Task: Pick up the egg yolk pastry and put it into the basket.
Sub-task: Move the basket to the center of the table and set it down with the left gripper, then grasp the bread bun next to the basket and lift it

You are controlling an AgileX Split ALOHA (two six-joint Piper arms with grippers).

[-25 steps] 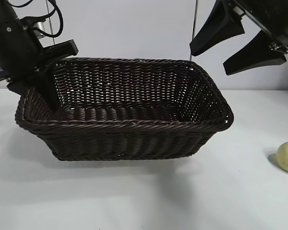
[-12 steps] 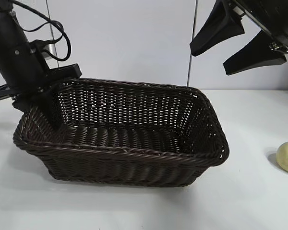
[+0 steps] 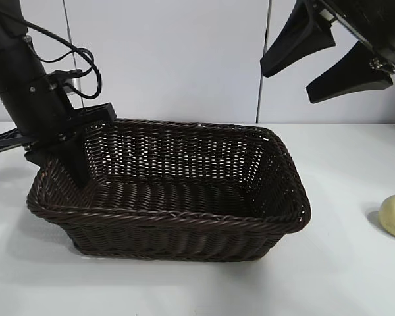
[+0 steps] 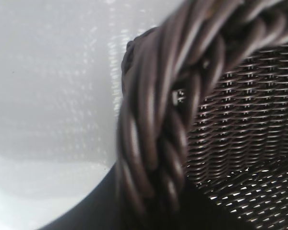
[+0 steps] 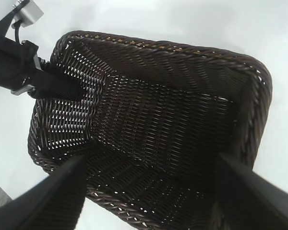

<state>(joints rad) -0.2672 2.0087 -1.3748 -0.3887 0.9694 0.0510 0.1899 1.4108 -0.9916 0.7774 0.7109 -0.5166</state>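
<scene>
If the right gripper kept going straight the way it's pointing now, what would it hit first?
Most likely the basket: the right gripper, open, points down into its empty interior, so it would probably meet the woven floor first, though depth is hard to judge.

The left arm (image 3: 27, 92) is a thick matte-black column with small silver screws set in its side, black cables (image 3: 79, 60) looping off it in loose curls, and a flat black bracket jutting from its wrist above a slim, tapering black finger (image 3: 73, 161). In the right wrist view that same arm carries a small light-grey metal block (image 5: 28, 11) at its upper end, with a silver fitting lower down. The right gripper (image 3: 329, 62) is all black as well, its two fingers broad and wedge-shaped, narrowing to blunt tips, with bright metal hardware where they join the body.
</scene>
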